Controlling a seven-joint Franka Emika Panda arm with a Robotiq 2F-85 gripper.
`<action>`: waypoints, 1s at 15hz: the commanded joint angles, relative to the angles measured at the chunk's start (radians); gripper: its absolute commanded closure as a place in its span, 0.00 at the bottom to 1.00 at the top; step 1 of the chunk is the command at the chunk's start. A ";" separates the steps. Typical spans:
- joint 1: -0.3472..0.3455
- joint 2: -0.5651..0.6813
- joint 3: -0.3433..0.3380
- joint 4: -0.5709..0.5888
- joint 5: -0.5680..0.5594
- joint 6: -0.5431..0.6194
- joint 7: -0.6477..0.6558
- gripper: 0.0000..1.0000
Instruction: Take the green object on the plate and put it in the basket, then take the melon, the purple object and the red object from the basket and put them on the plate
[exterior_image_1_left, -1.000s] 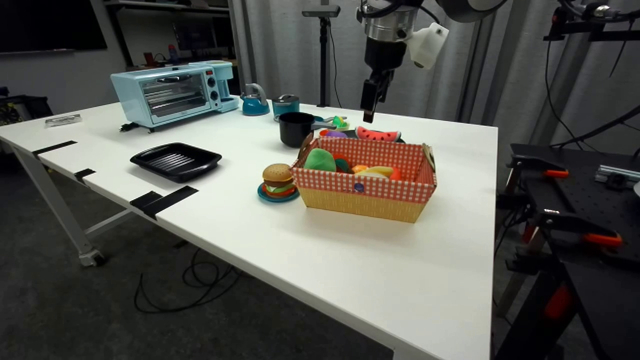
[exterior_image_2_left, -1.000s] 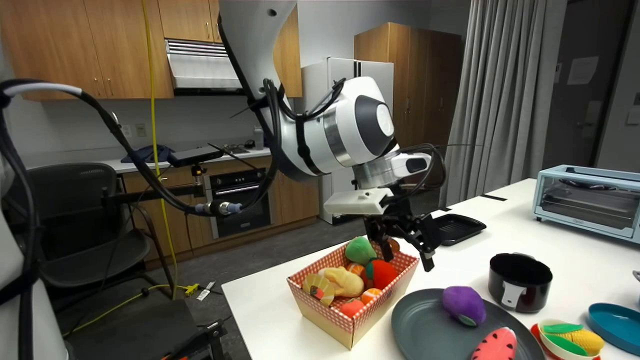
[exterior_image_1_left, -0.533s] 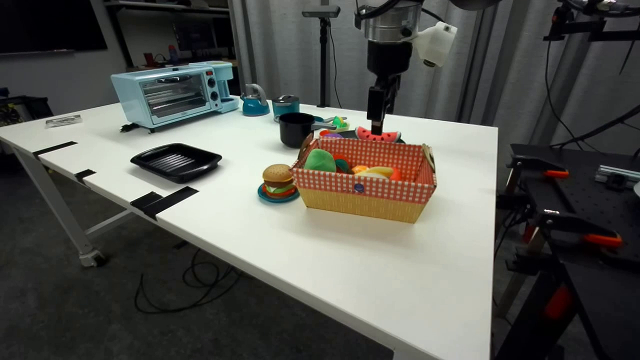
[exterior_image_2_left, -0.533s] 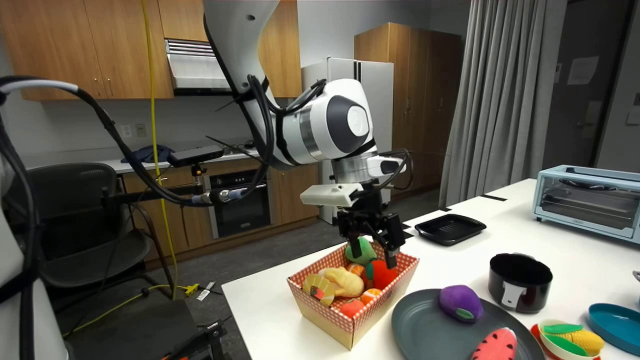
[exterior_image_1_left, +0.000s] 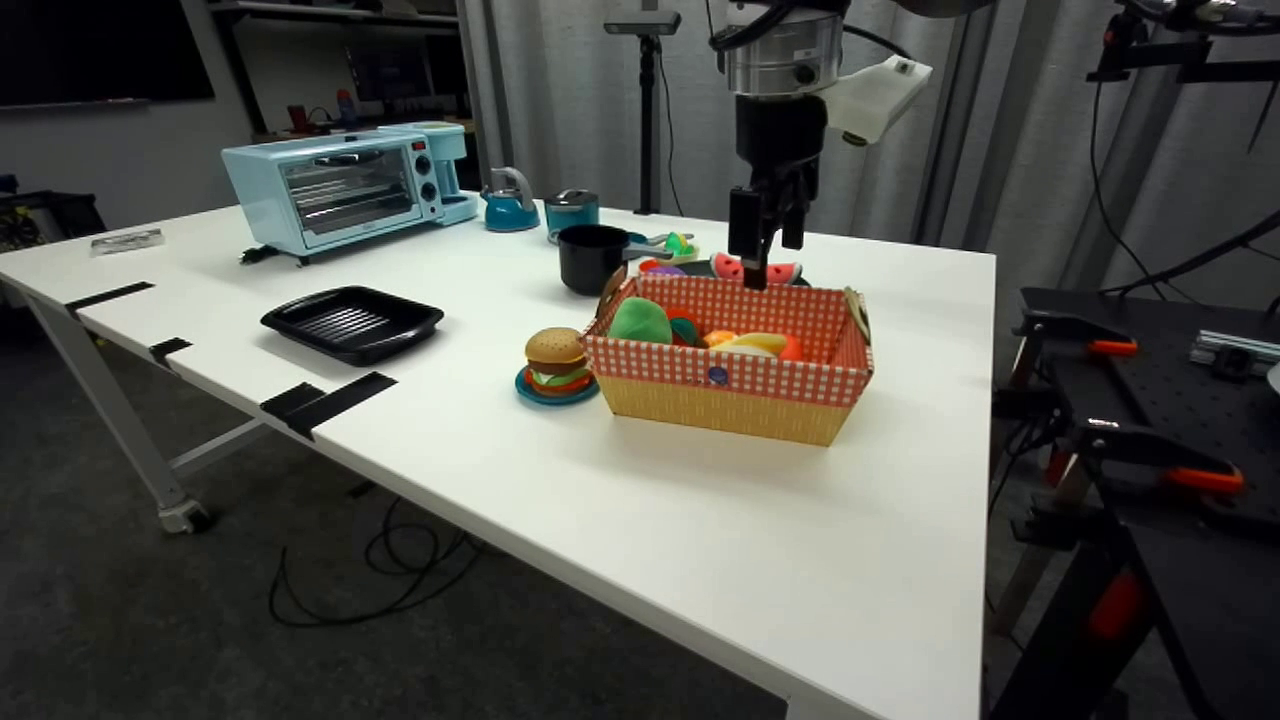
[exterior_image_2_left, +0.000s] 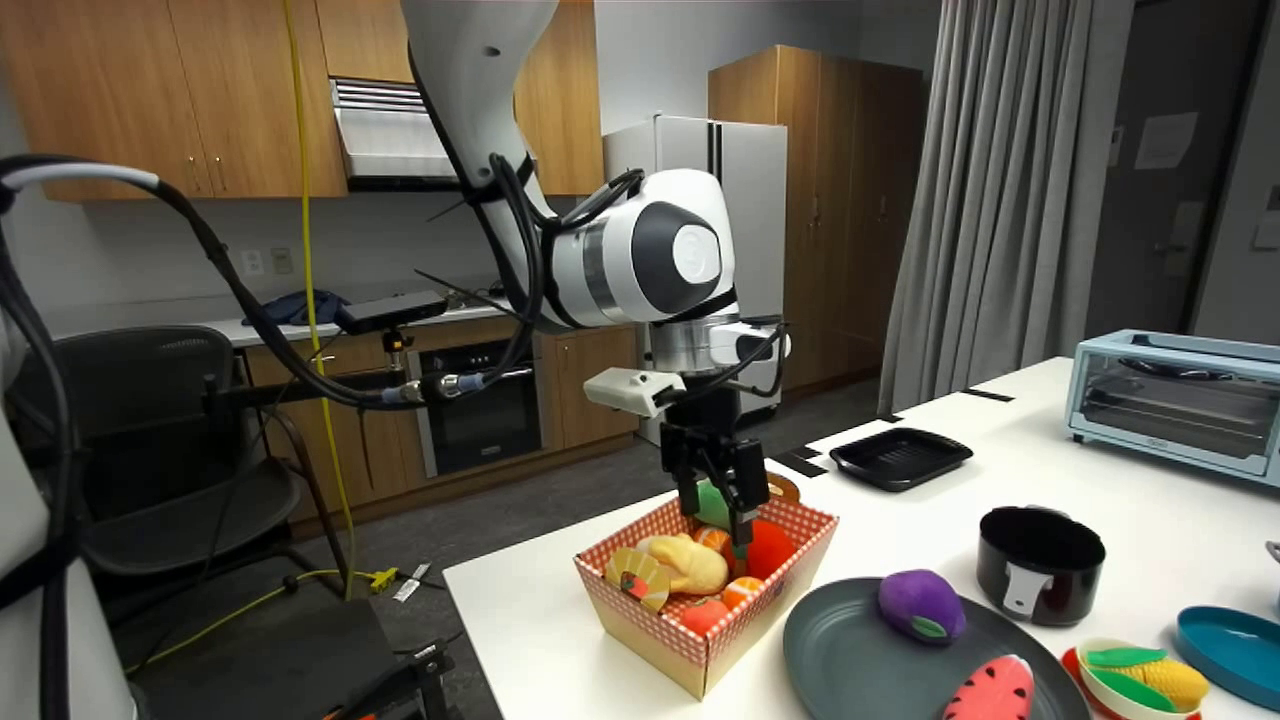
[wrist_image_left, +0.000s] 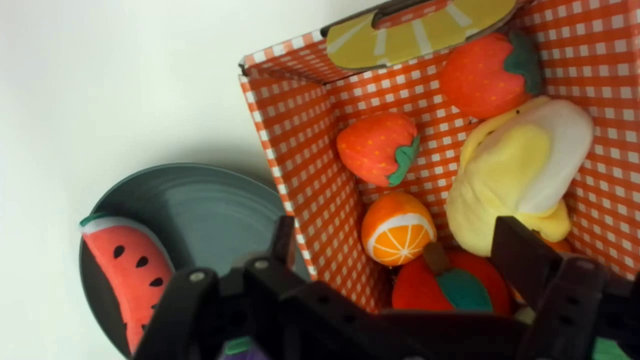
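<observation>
The tan basket (exterior_image_1_left: 720, 408) with red-and-white checked lining holds toy food. The green object (exterior_image_1_left: 638, 320) lies inside at one end; my fingers partly cover it in an exterior view (exterior_image_2_left: 711, 505). The red object, a red apple with stem and leaf (wrist_image_left: 420, 292), lies in the basket below my fingers. The dark grey plate (exterior_image_2_left: 835, 640) holds the purple object (exterior_image_2_left: 920, 606) and the melon slice (wrist_image_left: 127, 265). My gripper (exterior_image_2_left: 716, 522) is open and empty above the basket; in the wrist view (wrist_image_left: 395, 232) its fingers stand wide apart, one over the basket's plate-side rim.
The basket also holds strawberries (wrist_image_left: 377, 147), an orange (wrist_image_left: 399, 230) and a peeled banana (wrist_image_left: 505, 180). A toy burger (exterior_image_1_left: 556, 360) stands beside it. A black pot (exterior_image_2_left: 1040, 565), a bowl with corn (exterior_image_2_left: 1140, 680) and a black tray (exterior_image_2_left: 900, 458) are on the table.
My open gripper has moved from the plate side to over the basket, lowered and turned a little. The objects in the basket and on the plate look nearly unchanged; the purple object shifted slightly.
</observation>
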 joint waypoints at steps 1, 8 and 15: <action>0.026 0.035 -0.023 0.018 0.014 -0.017 0.114 0.00; 0.044 0.122 -0.040 0.041 0.026 -0.013 0.243 0.00; 0.052 0.223 -0.051 0.103 0.063 -0.011 0.266 0.00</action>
